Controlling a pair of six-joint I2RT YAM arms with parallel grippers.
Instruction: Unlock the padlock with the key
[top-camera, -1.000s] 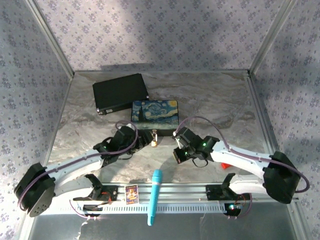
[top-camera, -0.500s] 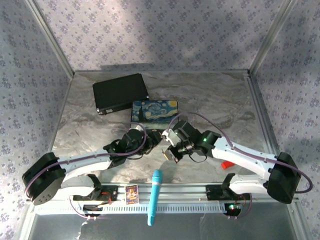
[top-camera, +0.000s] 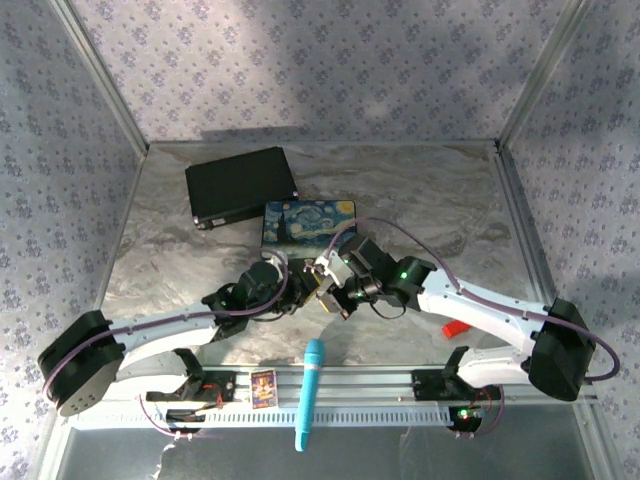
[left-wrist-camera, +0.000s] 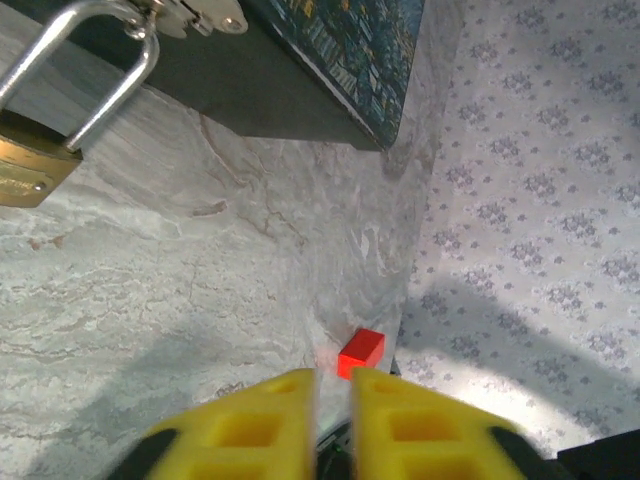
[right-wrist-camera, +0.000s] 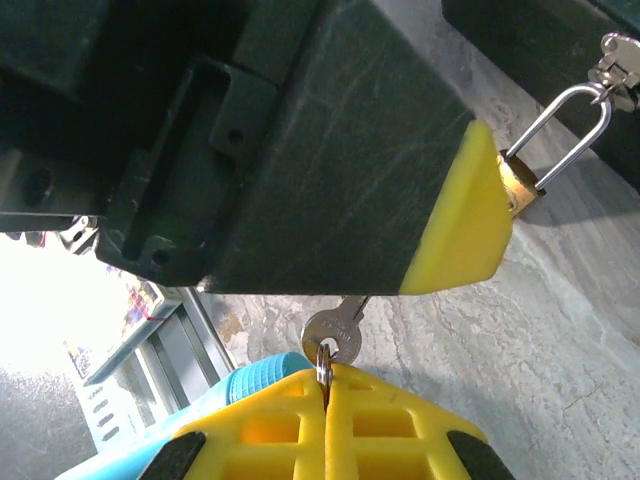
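Yellow fingers (right-wrist-camera: 270, 425) of the right gripper (right-wrist-camera: 327, 380) pinch tight on the small ring through the head of the key (right-wrist-camera: 337, 333). Its blade runs up behind a yellow-tipped finger (right-wrist-camera: 462, 225) of the left gripper (left-wrist-camera: 332, 390), so whether it reaches the padlock (right-wrist-camera: 524, 192) cannot be told. That left gripper's fingers stand almost together, nothing in the slit between them. The padlock hangs by its shackle (right-wrist-camera: 565, 115) from the hasp (right-wrist-camera: 617, 58) of the Starry Night box (top-camera: 305, 222), and a red block (left-wrist-camera: 360, 352) lies well apart on the marble table (left-wrist-camera: 200, 290).
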